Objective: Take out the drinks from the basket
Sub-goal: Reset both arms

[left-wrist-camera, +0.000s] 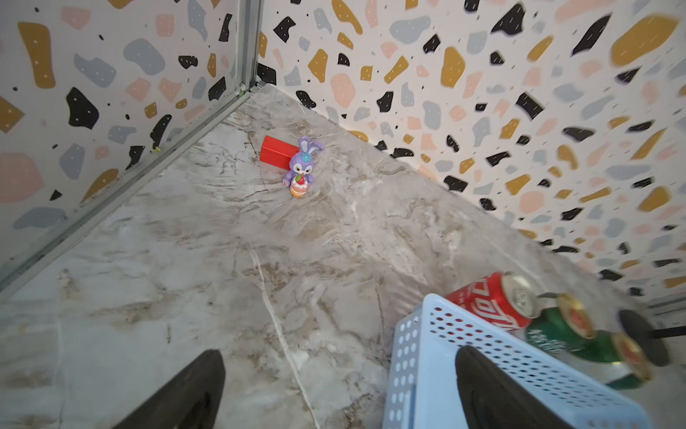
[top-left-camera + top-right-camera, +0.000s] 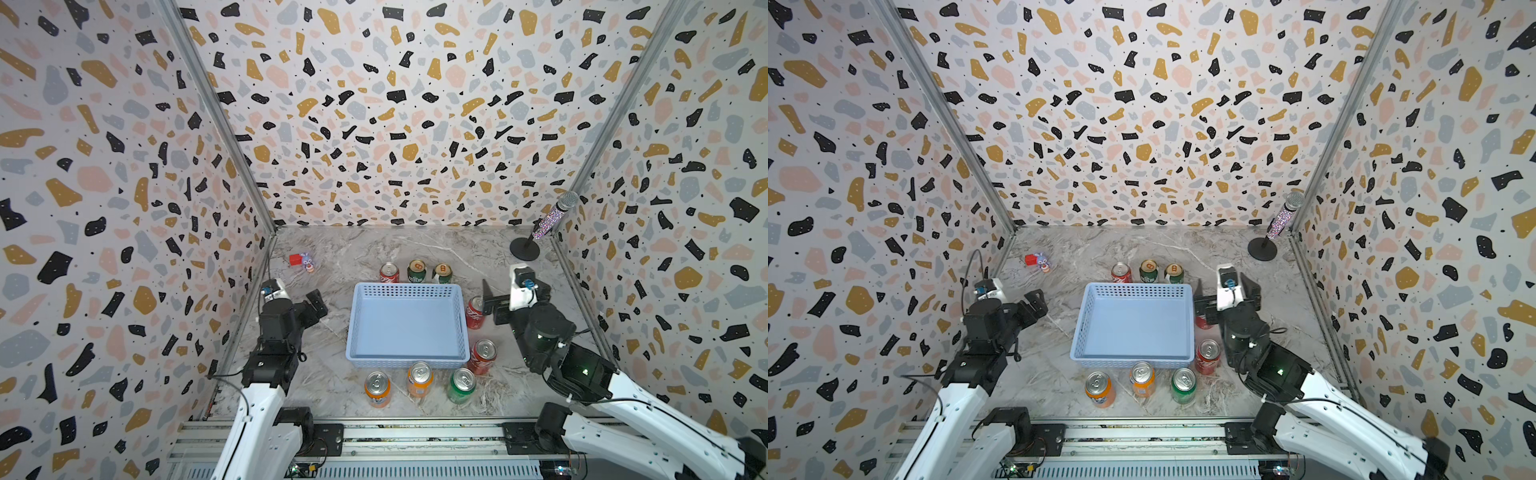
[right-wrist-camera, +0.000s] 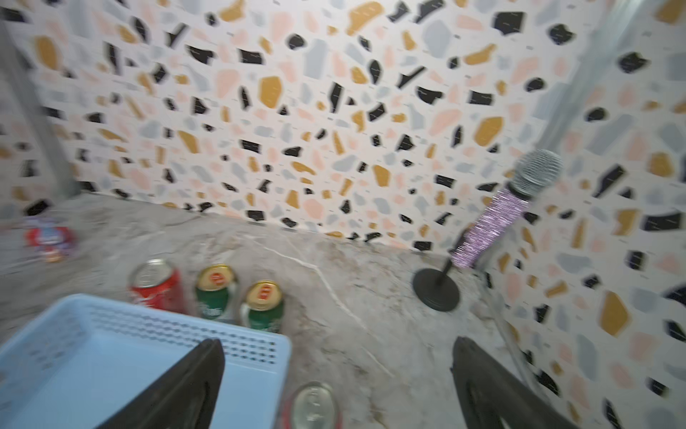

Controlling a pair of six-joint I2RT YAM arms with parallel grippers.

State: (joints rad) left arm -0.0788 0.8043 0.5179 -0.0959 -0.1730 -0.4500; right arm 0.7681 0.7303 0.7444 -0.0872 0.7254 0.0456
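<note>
Right end effector [image 3: 339, 344] and left end effector [image 1: 339, 354] gape empty; the right half hides a can [image 2: 473, 313] beside basket [image 2: 407, 291]

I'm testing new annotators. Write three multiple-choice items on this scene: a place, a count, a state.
1. Relative to the basket, where is the bright green can? A) inside it B) on the table at its near side C) behind its far side
2. How many cans are in the basket? A) none B) two C) four
3. The right gripper is: A) shut on a can B) open, empty C) shut, empty
Answers: 1 B, it stands beside an orange can outside the near rim; 2 A, the blue floor is bare; 3 B, its fingers stand wide apart over a red can.
</note>
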